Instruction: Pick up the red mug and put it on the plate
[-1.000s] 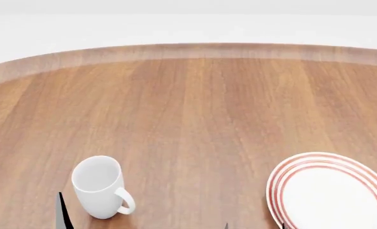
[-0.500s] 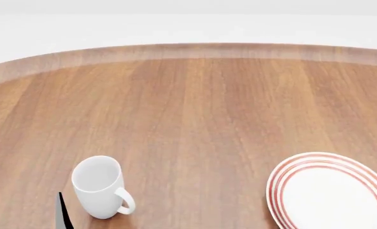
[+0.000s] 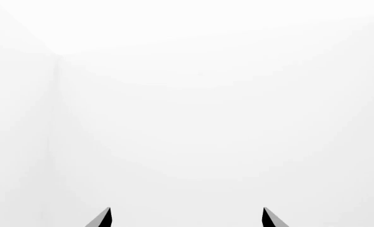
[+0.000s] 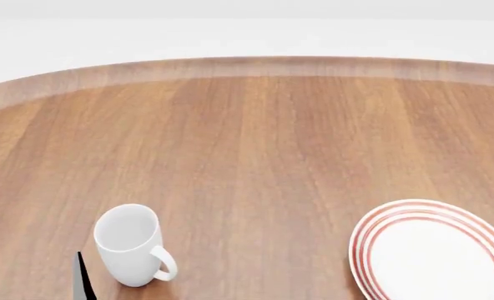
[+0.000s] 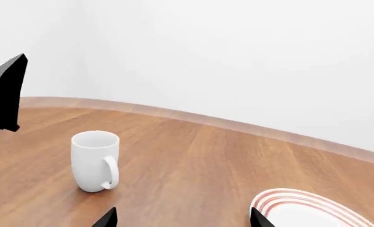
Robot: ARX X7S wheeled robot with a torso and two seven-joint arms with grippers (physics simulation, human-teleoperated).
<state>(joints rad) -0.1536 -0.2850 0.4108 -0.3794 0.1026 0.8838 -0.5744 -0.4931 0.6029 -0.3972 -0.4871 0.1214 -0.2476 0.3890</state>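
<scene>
The red mug is not visible in any view. The plate (image 4: 434,250) lies on the table (image 4: 256,144), near the right gripper (image 5: 182,217), whose fingertips stand apart. The left gripper (image 3: 185,217) is also spread, facing only white wall. A white mug (image 4: 130,244) stands upright
</scene>
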